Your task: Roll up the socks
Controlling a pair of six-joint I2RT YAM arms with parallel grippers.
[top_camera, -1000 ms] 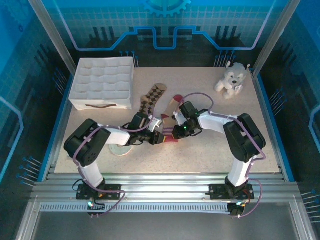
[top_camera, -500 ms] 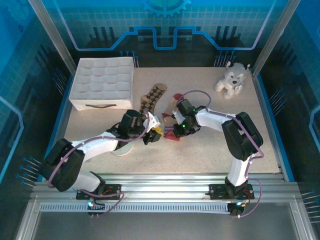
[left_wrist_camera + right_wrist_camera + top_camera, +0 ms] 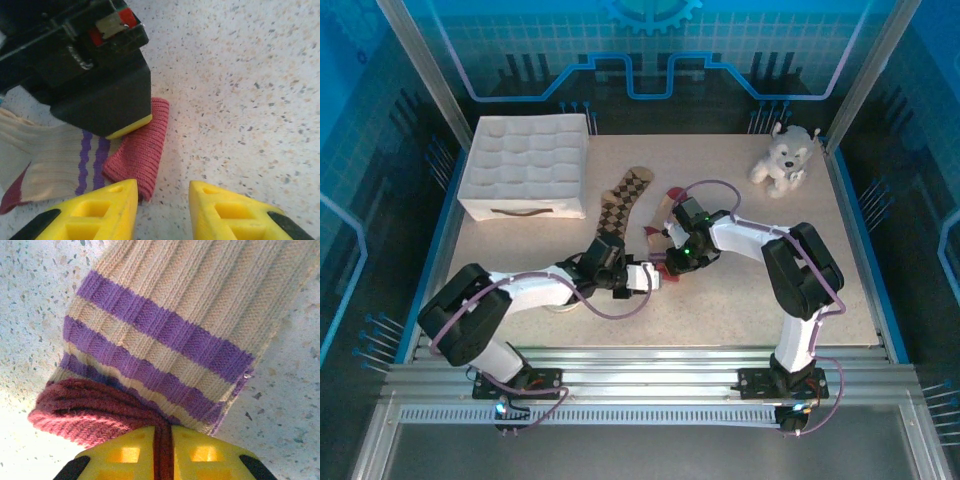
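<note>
While the right claw [image 3: 162,452] has its two yellow fingers pressed together on a fold of the dark red cuff [image 3: 85,415] of the striped sock [image 3: 170,315], the left claw [image 3: 162,205] stands open with a clear gap between its fingers and holds nothing. One left finger [image 3: 105,212] is just beside the end of this cuff, and I cannot tell if it touches it. The striped sock, tan with purple bands, lies flat on the speckled tabletop [image 3: 750,300] near the middle, between the two claws. The argyle sock [image 3: 625,192] lies beside it, toward the far left, free of both claws. A white box [image 3: 525,165] sits at the far left and a plush dog [image 3: 782,155] at the far right corner.
</note>
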